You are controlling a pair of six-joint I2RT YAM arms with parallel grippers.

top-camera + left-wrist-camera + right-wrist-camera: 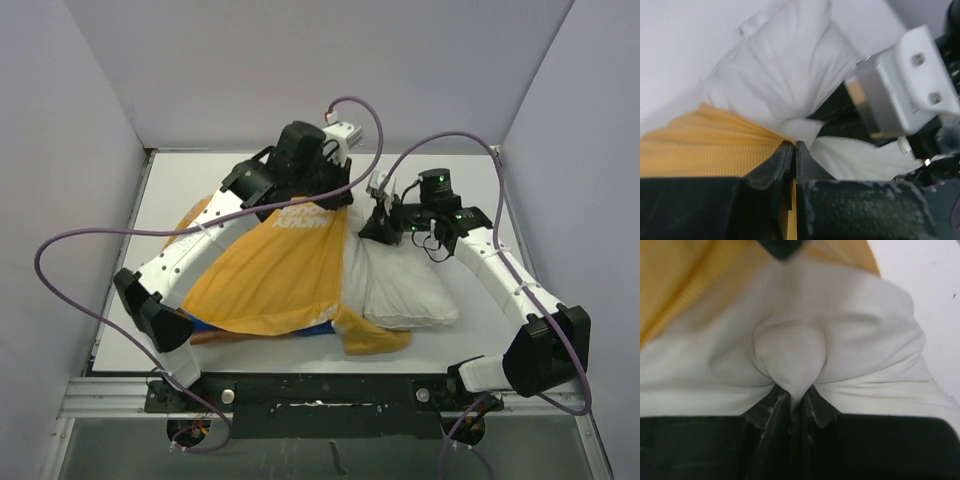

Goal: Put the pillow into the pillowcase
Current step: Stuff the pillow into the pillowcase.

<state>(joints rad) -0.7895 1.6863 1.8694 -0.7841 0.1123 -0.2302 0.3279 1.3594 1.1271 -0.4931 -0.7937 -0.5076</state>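
1. Progress looks partial. The pillow (410,290) is held up off the table (470,345) at its far end, right of centre. Its left part is covered by the pillowcase (275,275), and its right part sits bare and white in the open.
2. The pillowcase is pulled up at its far side, mustard-yellow side up, with a sliver of blue showing beneath its near edge. A loose yellow flap trails across the pillow's near-left corner.
3. Whether the covered part is truly between the case's two layers or only under the top one, the overhead view does not settle. The blue peeking out below suggests the pillow has at least entered the mouth.
4. The left gripper (793,150) has its jaws pressed together on the yellow edge of the case, right where that edge meets the white pillow on the far side. A strip of yellow shows between the fingers.
5. The right gripper (796,397) is pinched onto a tuck of the pillow's white cover, and a puffed knob of fabric bulges just above the fingertips. It sits near the left gripper, along the pillow's far edge.
6. Left to do, as I judge it: draw the case's mouth over the exposed right part, or feed the pillow deeper in. After that the corners need seating and the fabric smoothing. None of this looks done.
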